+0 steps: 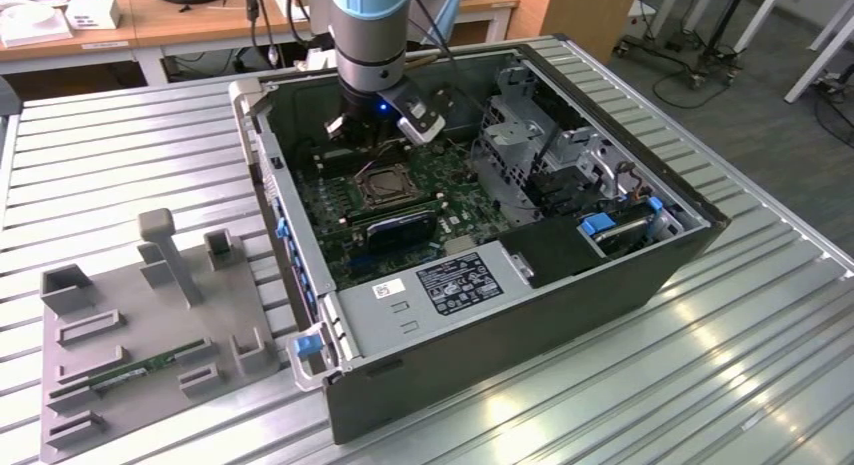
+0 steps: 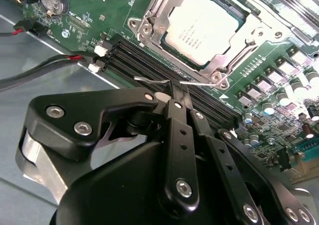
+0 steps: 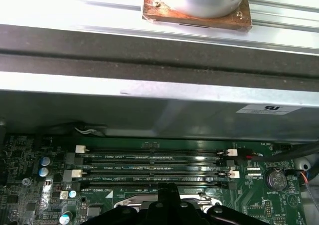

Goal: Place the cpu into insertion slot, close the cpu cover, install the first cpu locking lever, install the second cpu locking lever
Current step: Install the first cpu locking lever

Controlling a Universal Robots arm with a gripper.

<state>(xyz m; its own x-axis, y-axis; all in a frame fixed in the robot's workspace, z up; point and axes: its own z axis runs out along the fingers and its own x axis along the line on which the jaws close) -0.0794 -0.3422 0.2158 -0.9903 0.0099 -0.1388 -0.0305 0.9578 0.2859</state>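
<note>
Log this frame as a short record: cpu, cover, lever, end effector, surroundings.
cpu: in place on the board, metal top showing
cover: down, framing the cpu
lever: thin wire bar between cover and memory slots
end effector: fingers together, tips at the lever
case: open tower on a slatted table
tray: grey, at the exterior view's left, holding a memory stick

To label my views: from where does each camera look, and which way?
Exterior view: off the arm, high, looking down into the computer case; arm shows.
Second wrist view: at the wrist, past the tool toward the cpu.
First wrist view: at the wrist, past the tool toward the memory slots.
Both wrist views share the tool.
</note>
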